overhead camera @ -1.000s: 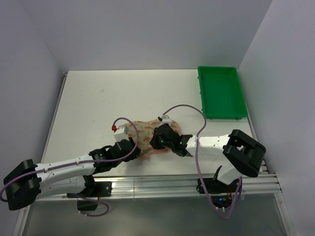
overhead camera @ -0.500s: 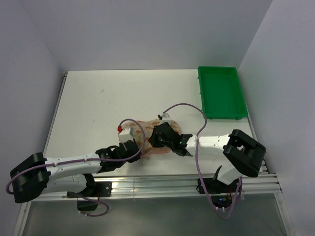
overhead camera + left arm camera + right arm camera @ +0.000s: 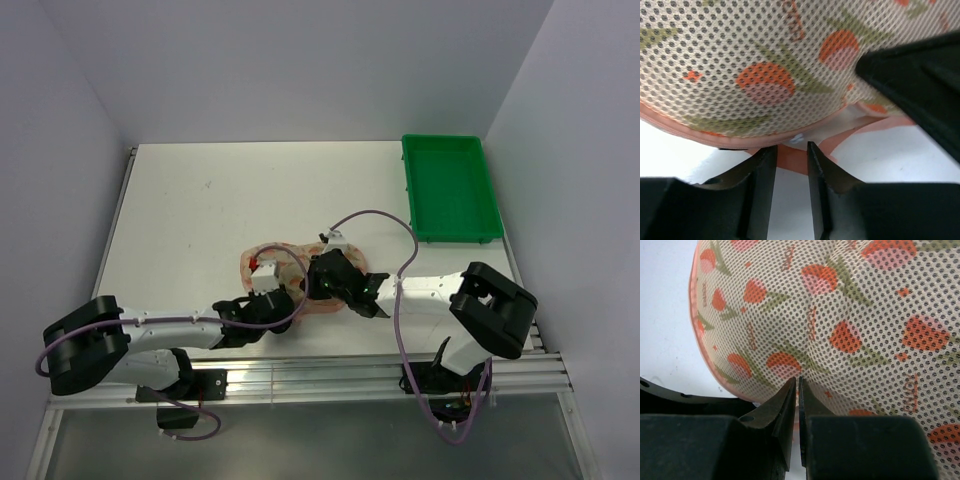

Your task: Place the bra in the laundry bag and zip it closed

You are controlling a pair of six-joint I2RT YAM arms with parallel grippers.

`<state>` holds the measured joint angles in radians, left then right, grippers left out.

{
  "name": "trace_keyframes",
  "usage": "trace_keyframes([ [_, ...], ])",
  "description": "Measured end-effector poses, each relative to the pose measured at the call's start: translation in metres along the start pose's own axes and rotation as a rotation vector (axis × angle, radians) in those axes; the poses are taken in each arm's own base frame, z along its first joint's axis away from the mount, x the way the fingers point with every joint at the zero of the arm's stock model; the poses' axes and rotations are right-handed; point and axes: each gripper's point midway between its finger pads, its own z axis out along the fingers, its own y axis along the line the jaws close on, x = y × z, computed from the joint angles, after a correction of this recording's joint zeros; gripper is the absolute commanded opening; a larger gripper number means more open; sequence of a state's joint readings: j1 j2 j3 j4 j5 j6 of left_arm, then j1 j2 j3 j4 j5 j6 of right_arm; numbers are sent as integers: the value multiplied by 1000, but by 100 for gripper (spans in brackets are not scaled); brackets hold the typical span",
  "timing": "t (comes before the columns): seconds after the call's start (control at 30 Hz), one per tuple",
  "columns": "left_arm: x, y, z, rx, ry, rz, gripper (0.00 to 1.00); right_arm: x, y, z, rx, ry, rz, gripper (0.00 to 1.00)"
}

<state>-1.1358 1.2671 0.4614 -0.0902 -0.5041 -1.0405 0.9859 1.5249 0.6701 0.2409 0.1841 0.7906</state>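
My right pincer (image 3: 798,381) is pinched nearly flat on the near edge of the laundry bag (image 3: 850,305), which bulges just beyond it on the tabletop (image 3: 665,315). My left pincer (image 3: 791,148) stands narrowly parted, the bag's edge at its tips, nothing gripped

Bright even light, faint soft shadows, laundry bag (image 3: 840,315) mesh sharp, dark foreground slightly soft.

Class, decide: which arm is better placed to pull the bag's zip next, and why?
Left. The left pincer stands open right at the bag's pink zip trim, while the right pincer is shut on its edge, seemingly steadying it.
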Motion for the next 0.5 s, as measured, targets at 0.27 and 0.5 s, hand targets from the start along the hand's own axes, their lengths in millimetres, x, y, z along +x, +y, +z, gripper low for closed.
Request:
trace_keyframes([
  [0.27, -20, -12, 4, -4, -74, -18, 43, 0, 6, 0, -26, 1, 5, 13],
  [0.5, -28, -2, 8, -61, -135, -6, 34, -1, 7, 0, -32, -2, 5, 13],
])
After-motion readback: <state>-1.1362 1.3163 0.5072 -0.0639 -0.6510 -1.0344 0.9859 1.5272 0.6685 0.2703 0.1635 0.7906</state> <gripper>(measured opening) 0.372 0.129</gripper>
